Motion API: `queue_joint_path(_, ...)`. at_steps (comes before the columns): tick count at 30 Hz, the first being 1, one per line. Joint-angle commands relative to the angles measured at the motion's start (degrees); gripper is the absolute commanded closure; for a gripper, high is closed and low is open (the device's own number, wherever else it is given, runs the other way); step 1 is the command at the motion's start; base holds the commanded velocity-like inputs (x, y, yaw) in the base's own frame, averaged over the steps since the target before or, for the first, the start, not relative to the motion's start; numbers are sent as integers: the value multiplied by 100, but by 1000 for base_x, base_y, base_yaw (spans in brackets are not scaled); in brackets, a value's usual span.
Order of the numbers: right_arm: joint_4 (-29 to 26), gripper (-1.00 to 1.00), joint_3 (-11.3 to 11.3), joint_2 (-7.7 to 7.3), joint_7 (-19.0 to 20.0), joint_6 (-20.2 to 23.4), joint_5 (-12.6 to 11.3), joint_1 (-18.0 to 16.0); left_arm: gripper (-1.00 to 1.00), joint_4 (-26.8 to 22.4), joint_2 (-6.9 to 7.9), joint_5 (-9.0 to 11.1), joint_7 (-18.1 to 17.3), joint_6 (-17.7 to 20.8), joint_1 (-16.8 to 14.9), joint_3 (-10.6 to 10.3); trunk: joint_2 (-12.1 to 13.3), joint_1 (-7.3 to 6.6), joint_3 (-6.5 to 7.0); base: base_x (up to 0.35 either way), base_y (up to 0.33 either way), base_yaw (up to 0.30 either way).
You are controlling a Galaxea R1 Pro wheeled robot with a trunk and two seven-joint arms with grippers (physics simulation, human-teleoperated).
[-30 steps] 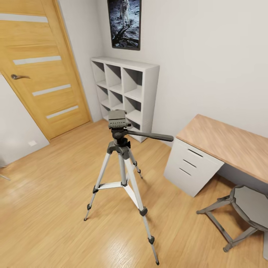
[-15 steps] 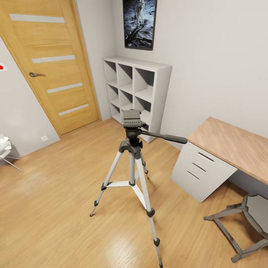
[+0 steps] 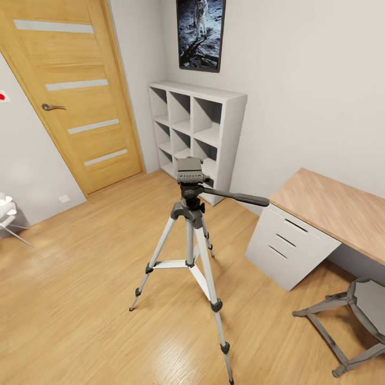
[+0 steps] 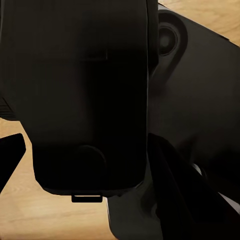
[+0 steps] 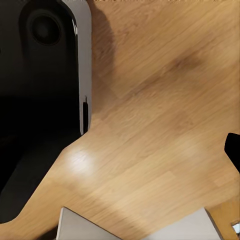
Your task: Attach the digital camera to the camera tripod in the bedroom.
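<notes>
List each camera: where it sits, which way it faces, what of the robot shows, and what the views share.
Head view: high on the robot, looking forward and down at the camera tripod standing on the wood floor.
Left wrist view: near the left gripper, close against the robot's own dark body.
Right wrist view: near the right gripper, facing down at floor; a dark robot part beside it.
Shared: the wood floor.

The light wood floor (image 3: 80,299) bears the camera tripod (image 3: 191,224), desk (image 3: 299,235) and apparently a stool (image 3: 358,315).

Matte black rounded housing (image 4: 85,95), grey-edged black panel (image 5: 82,65)
</notes>
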Motion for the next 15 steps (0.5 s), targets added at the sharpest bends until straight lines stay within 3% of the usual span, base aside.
queue_joint_path(1,18,-100,-50,-3,12,-39,58,-7,100,6,1,50,-21,-19,-4,-36,-9,3,-9,0,0,0)
queue_joint_path(15,-17,-100,-41,4,17,-53,72,-7,100,7,1,62,-21,-12,-4,-32,-9,3,-9,0,0,0)
